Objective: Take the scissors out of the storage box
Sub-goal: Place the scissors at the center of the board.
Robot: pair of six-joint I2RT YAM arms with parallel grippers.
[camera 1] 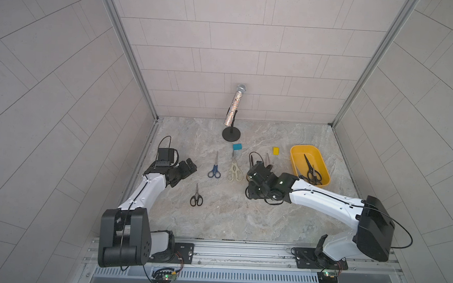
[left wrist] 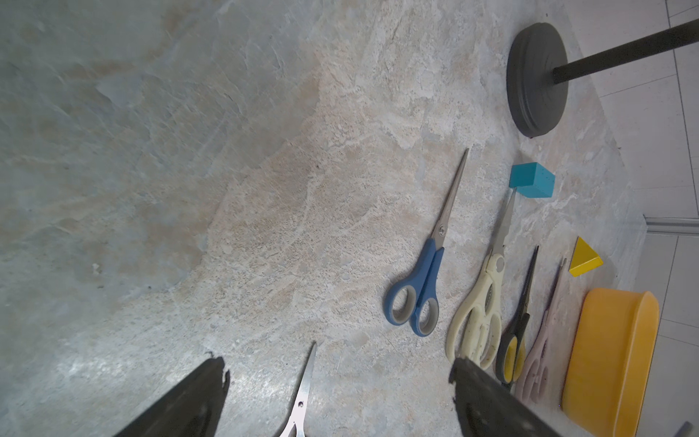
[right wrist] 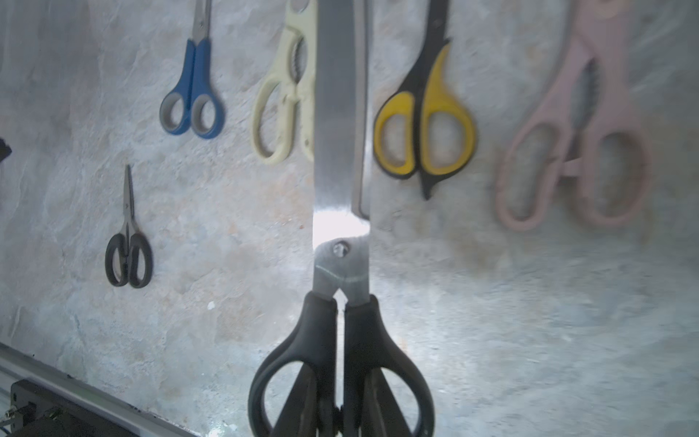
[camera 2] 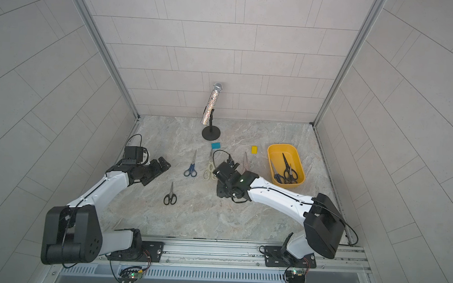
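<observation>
At the left of both top views, the left fingers (left wrist: 189,405) are spread wide over the desk (camera 1: 215,226) and grasp nothing. To their right lie the small black scissors (camera 1: 196,197), and above them in the frame the blue scissors (camera 1: 214,168). Next come the cream scissors (camera 1: 234,170), their tip right at a teal block (camera 1: 237,147). Above, at the centre, a glittery microphone (camera 1: 235,105) leans on a black stand (camera 1: 231,134).

The right wrist view shows the black-and-yellow scissors (right wrist: 423,113) and the pink scissors (right wrist: 575,125) flat on the desk. In the top views the right arm hides most of both. The right fingers (right wrist: 382,408) are clenched on the handles of the large black scissors (right wrist: 340,265), blades closed, outside the box.

Further right sit a yellow block (camera 1: 276,151) and the yellow storage box (camera 1: 293,157). More scissors (camera 1: 311,170), some black-handled, lie inside it.
</observation>
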